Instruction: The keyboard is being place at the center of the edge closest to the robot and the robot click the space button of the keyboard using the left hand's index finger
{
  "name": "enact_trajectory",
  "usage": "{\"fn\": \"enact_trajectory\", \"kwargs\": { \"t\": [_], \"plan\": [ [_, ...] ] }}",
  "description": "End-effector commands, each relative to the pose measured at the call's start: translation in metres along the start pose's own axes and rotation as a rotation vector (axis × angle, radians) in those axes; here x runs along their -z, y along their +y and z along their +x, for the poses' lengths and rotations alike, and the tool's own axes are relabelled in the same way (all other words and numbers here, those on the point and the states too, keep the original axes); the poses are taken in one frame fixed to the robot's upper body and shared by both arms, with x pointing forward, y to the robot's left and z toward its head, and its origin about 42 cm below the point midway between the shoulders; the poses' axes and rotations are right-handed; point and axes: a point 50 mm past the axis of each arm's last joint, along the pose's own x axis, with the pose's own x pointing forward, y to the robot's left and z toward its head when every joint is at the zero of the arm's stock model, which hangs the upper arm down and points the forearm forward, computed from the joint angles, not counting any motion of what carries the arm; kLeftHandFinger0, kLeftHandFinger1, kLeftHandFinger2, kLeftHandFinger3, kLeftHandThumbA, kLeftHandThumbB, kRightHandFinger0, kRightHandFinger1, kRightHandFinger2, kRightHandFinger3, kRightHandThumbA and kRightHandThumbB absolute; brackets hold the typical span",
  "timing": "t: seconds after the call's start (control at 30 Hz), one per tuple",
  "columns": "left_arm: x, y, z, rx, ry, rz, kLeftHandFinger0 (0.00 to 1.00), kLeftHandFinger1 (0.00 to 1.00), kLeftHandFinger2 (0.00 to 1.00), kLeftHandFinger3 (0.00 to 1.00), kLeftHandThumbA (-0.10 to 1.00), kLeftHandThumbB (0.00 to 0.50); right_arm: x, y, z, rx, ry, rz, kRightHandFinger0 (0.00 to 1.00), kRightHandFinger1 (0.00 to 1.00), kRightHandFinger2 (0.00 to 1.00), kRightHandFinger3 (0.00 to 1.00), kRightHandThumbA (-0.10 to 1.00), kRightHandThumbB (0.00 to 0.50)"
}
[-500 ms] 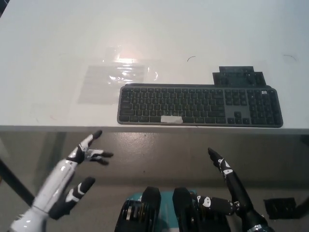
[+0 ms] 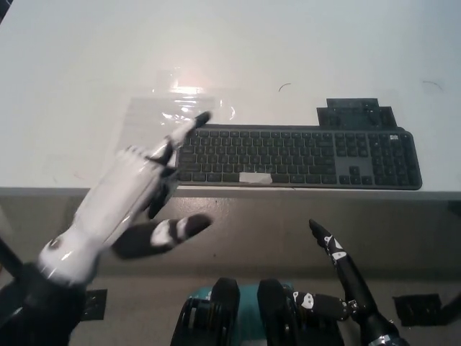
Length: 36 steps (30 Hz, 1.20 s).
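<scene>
A dark grey keyboard [image 2: 299, 157] lies along the near edge of the white table [image 2: 86, 65], right of the middle. A pale strip marks its space bar [image 2: 256, 177]. My white left hand [image 2: 133, 191] is raised at the left, holding nothing. One finger stretches forward with its tip over the keyboard's far left corner; the thumb sticks out below the table edge. The hand covers the keyboard's left end. My black right hand [image 2: 338, 277] rests low at the bottom right, below the table edge, fingers apart.
A clear plastic sheet [image 2: 180, 108] lies flat on the table behind the keyboard's left end. A small black flat piece [image 2: 356, 114] sits behind the keyboard's right part. A thin dark curl [image 2: 285, 86] lies further back.
My left hand has risen from below the table edge, up and to the right, and now reaches over the keyboard's left end. The right hand and keyboard have not moved.
</scene>
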Motion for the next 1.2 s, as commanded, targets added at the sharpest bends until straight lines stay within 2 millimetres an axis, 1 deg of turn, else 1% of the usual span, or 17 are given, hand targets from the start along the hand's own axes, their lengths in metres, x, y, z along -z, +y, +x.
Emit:
{"fn": "enact_trajectory", "kwargs": {
  "t": [0.0,0.07,0.1,0.13,0.23,0.33,0.4,0.43,0.5,0.6,0.73,0.8,0.9,0.93,1.03,1.1,1.17],
  "plan": [
    [0.013,-0.011,0.026,0.082,0.088,0.086,0.00,0.00,0.00,1.00,1.00,0.391,-0.013,-0.002,0.012,0.001,-0.090,-0.006,1.00,1.00,1.00,1.00,1.00,0.407],
    [0.024,-0.023,0.038,0.120,0.119,0.087,0.00,0.00,0.01,1.00,1.00,0.362,-0.013,-0.003,0.011,0.003,-0.091,-0.006,1.00,1.00,1.00,1.00,1.00,0.410],
    [0.024,-0.024,0.039,0.122,0.121,0.088,0.00,0.00,0.01,1.00,1.00,0.360,-0.013,-0.003,0.011,0.004,-0.092,-0.007,1.00,1.00,1.00,1.00,1.00,0.410],
    [0.032,-0.032,0.045,0.146,0.148,0.083,0.00,0.03,0.04,1.00,1.00,0.362,-0.013,-0.003,0.011,0.004,-0.090,-0.010,1.00,1.00,1.00,1.00,1.00,0.416],
    [0.046,-0.047,0.057,0.191,0.201,0.072,0.01,0.06,0.07,1.00,1.00,0.373,-0.016,-0.003,0.010,0.009,-0.090,-0.014,1.00,1.00,1.00,1.00,1.00,0.419],
    [0.061,-0.059,0.065,0.232,0.253,0.072,0.00,0.06,0.07,1.00,1.00,0.389,-0.018,-0.004,0.011,0.006,-0.096,-0.014,1.00,1.00,1.00,1.00,1.00,0.419],
    [0.072,-0.068,0.068,0.253,0.281,0.070,0.00,0.06,0.10,1.00,1.00,0.384,-0.018,-0.005,0.012,0.006,-0.104,-0.013,1.00,1.00,1.00,1.00,1.00,0.412],
    [0.075,-0.071,0.068,0.257,0.286,0.067,0.00,0.07,0.11,1.00,1.00,0.373,-0.018,-0.005,0.013,0.007,-0.104,-0.015,1.00,1.00,1.00,1.00,1.00,0.417],
    [0.080,-0.076,0.068,0.263,0.293,0.063,0.00,0.09,0.15,1.00,1.00,0.374,-0.019,-0.005,0.013,0.008,-0.104,-0.017,1.00,1.00,1.00,1.00,1.00,0.424],
    [0.092,-0.090,0.066,0.310,0.327,0.048,0.00,0.17,0.24,1.00,1.00,0.372,-0.018,-0.006,0.014,0.008,-0.112,-0.022,1.00,1.00,1.00,1.00,1.00,0.423],
    [0.100,-0.100,0.063,0.340,0.356,0.049,0.02,0.24,0.32,1.00,1.00,0.365,-0.019,-0.006,0.015,0.006,-0.118,-0.015,1.00,1.00,1.00,1.00,1.00,0.421],
    [0.103,-0.106,0.061,0.353,0.369,0.047,0.01,0.23,0.31,1.00,1.00,0.370,-0.019,-0.006,0.015,0.007,-0.115,-0.012,1.00,1.00,1.00,1.00,1.00,0.425],
    [0.105,-0.113,0.059,0.365,0.373,0.053,0.03,0.23,0.32,1.00,1.00,0.387,-0.020,-0.007,0.015,0.010,-0.114,-0.013,1.00,1.00,1.00,1.00,1.00,0.422],
    [0.107,-0.117,0.057,0.372,0.377,0.054,0.01,0.23,0.31,1.00,1.00,0.384,-0.020,-0.007,0.014,0.012,-0.114,-0.016,1.00,1.00,1.00,1.00,1.00,0.421],
    [0.108,-0.122,0.054,0.384,0.388,0.055,0.00,0.24,0.33,1.00,1.00,0.387,-0.019,-0.007,0.014,0.012,-0.116,-0.015,1.00,1.00,1.00,1.00,1.00,0.421],
    [0.109,-0.126,0.053,0.396,0.396,0.063,0.05,0.27,0.35,1.00,1.00,0.395,-0.019,-0.007,0.014,0.010,-0.117,-0.020,1.00,1.00,1.00,1.00,1.00,0.413],
    [0.107,-0.128,0.055,0.413,0.402,0.070,0.06,0.30,0.39,1.00,1.00,0.399,-0.019,-0.007,0.013,0.009,-0.114,-0.016,1.00,1.00,1.00,1.00,1.00,0.413]
  ]
}}
